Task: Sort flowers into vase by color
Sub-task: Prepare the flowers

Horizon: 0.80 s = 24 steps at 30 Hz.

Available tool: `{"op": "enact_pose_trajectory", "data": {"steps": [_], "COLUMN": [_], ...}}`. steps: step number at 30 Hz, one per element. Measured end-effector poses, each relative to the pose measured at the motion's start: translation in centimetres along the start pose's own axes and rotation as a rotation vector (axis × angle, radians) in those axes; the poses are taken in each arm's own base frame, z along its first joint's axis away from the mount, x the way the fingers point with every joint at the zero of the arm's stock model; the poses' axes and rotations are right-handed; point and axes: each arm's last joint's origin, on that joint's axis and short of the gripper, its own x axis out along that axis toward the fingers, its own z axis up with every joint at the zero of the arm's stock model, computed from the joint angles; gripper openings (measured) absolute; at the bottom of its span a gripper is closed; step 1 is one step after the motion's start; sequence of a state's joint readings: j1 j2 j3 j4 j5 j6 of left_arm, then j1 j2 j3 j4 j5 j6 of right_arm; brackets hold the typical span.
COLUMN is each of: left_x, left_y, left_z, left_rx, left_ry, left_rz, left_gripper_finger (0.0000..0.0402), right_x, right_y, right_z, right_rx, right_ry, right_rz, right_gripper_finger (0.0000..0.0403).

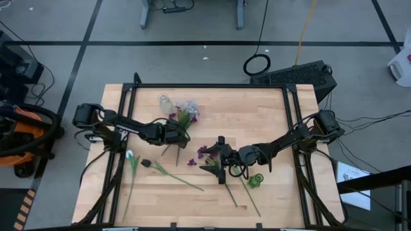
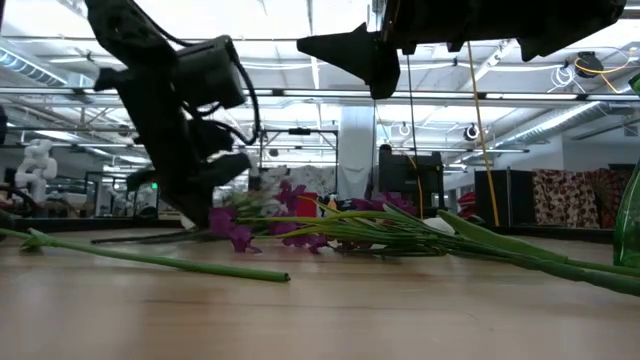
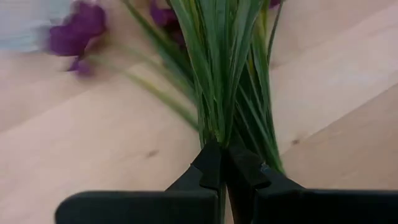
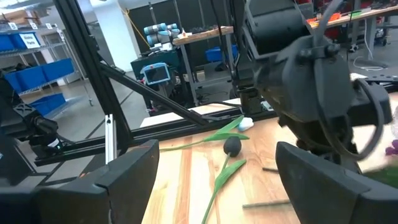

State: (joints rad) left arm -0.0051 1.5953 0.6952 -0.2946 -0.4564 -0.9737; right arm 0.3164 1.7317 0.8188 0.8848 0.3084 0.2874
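My left gripper (image 1: pixel 178 135) (image 3: pixel 221 155) is shut on a bunch of flowers (image 1: pixel 185 113) with purple and pale heads and green stalks. In the low view it slants down to the tabletop (image 2: pixel 205 215). My right gripper (image 1: pixel 212 156) (image 4: pixel 217 186) hangs open and level, high above loose purple flowers (image 1: pixel 203 153) (image 2: pixel 235 232). A white bud (image 1: pixel 130 155) (image 4: pixel 244 123) and a dark bud (image 1: pixel 146 163) (image 4: pixel 232 145) lie on their long stems at the near left. A clear vase (image 1: pixel 166 101) is at the far side, a green vase (image 1: pixel 255 181) at the near right. My left gripper pinches the bunch's green stalks (image 3: pixel 219 134) between its two fingers, below the flower heads. The fingers come slanting down from the table's left and lie across the stalks. The heads point toward the far edge and the stalk ends trail toward the near side (image 1: pixel 169 151), low over the wood.
More green stems (image 1: pixel 239 191) lie near the green vase (image 2: pixel 630 225) at the near right. A black frame (image 1: pixel 212 85) rims the wooden table. Bare wood lies along the near edge (image 1: pixel 173 208) and at the far right (image 1: pixel 257 112).
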Motion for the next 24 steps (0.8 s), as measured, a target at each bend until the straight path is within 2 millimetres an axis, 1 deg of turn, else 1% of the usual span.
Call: {"op": "enact_pose_trajectory", "data": {"steps": [2, 6, 12, 15, 20, 22, 24], "left_x": [0.5, 0.5, -0.2, -1.1, -3.8, -4.8, -5.5], "left_y": [-0.8, -2.1, -2.2, -2.0, -2.1, -1.7, -1.0], "left_z": [0.2, 1.0, 1.5, 1.4, 1.9, 1.9, 1.6], "left_rx": [0.001, -0.003, -0.001, -0.002, -0.004, -0.002, -0.024], "left_ry": [-0.023, -0.1, -0.119, -0.105, -0.186, -0.201, -0.201], "left_rz": [-0.071, -0.194, -0.229, -0.229, -0.285, -0.267, -0.209], "left_gripper_finger": [0.0011, 0.0011, 0.0011, 0.0011, 0.0011, 0.0011, 0.0011], "right_x": [0.0, 0.0, 0.0, 0.0, 0.0, 0.0, 0.0], "right_y": [0.0, 0.0, 0.0, 0.0, 0.0, 0.0, 0.0], "right_z": [0.0, 0.0, 0.0, 0.0, 0.0, 0.0, 0.0], "right_rx": [0.0, -0.003, -0.003, -0.004, -0.018, -0.023, -0.031], "right_ry": [0.0, 0.0, 0.0, 0.0, 0.001, 0.001, 0.001], "right_rz": [0.0, 0.0, 0.0, 0.0, -0.001, -0.001, -0.001], "right_gripper_finger": [0.0313, 0.0313, 0.0313, 0.0313, 0.0313, 0.0313, 0.0313]}}
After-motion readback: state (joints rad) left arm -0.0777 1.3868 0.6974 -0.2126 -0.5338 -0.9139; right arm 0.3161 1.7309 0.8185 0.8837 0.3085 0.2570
